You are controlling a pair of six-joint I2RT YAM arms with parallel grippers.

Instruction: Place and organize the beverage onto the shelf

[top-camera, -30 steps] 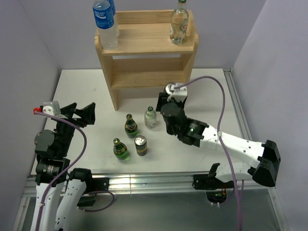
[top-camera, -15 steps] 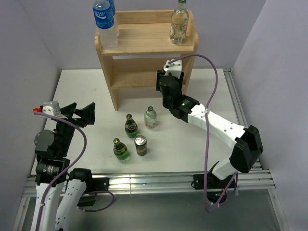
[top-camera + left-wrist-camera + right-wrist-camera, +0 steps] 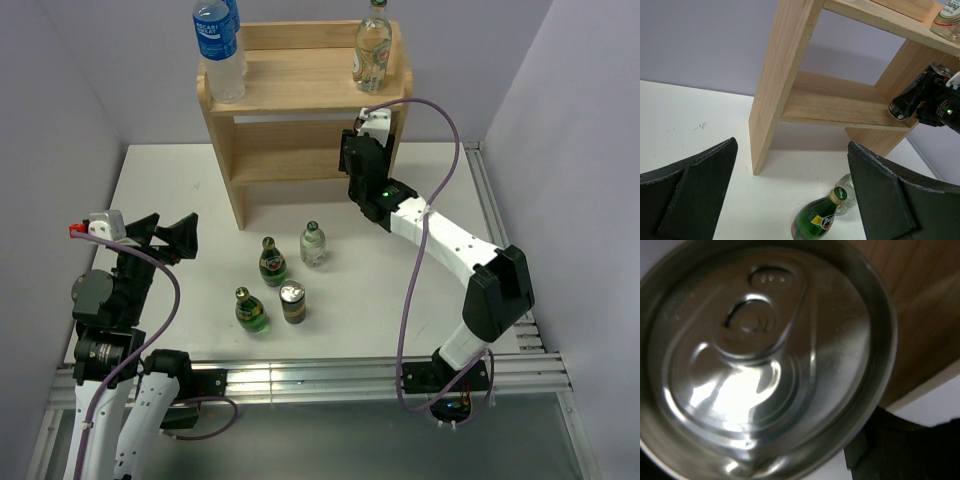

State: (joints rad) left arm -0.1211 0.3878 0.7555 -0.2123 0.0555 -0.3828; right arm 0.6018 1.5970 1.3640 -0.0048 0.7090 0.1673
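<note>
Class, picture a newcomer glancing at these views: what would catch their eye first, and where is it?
The silver top of a can fills the right wrist view, gripped by the right tool at the right end of the lower tier of the shelf. On the table in front stand two green bottles, a clear bottle and a second can.

You can read "Perr" on the yellow-green label [image 3: 816,220] of the dark green glass bottle [image 3: 805,230]. The clear glass bottle [image 3: 946,20] on the light wooden shelf [image 3: 785,75] shows "hang". The blue label [image 3: 210,27] on the tall clear plastic bottle [image 3: 224,75] has words too small to read.
</note>
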